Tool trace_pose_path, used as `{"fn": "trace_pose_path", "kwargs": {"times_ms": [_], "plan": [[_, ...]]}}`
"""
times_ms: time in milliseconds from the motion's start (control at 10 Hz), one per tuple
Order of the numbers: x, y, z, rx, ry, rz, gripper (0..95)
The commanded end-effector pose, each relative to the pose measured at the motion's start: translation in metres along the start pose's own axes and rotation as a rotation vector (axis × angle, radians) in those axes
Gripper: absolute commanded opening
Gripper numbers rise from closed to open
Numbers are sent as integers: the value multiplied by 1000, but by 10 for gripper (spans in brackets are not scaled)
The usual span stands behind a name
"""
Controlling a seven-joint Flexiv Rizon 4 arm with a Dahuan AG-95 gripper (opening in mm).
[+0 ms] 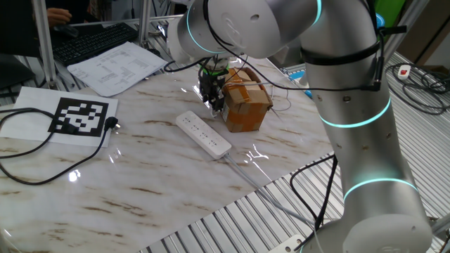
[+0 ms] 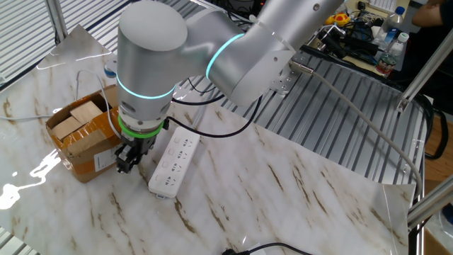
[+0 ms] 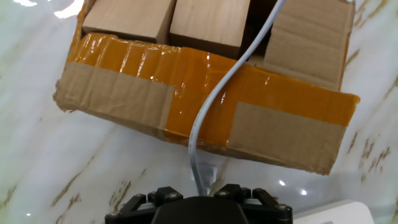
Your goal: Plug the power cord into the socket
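Strip: we see the socket (image 1: pixel 203 133), a long white strip, lying flat near the middle of the counter, its white cable running toward the counter's grooved metal edge.
Box: a taped cardboard box (image 1: pixel 245 105) stands just beside the strip, on the side away from the black cord.
Gripper: our gripper (image 1: pixel 215 107) hangs low between the box and one end of the strip (image 2: pixel 172 163), close to both. A thin white cable (image 3: pixel 214 99) runs up from between the fingers and over the box in the hand view, so we judge them closed on a white plug or cable end, though the tips themselves are hidden.
Black cord: a black plug (image 1: pixel 112 125) lies on the counter beside the marker sheet (image 1: pixel 81 117), toward the keyboard corner, well apart from the strip.
Done: nothing is seated in any outlet that we can see.
Left: we judge the plug must be lined up over an outlet and pressed in.
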State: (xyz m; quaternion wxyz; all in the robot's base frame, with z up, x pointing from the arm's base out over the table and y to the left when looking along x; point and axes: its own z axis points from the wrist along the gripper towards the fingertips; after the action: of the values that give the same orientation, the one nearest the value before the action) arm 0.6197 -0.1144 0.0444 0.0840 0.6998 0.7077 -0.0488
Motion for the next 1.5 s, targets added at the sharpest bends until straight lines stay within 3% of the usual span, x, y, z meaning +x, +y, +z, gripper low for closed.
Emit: {"fn": "trace_pose_path", "kwargs": {"times_ms": [100,600,900,1500], "plan": [[-1,0,0,3,-8,17,570],[-1,0,0,4,10,31,570],[-1,0,0,20,11,37,570],[-1,0,0,40,-16,46,570]]}}
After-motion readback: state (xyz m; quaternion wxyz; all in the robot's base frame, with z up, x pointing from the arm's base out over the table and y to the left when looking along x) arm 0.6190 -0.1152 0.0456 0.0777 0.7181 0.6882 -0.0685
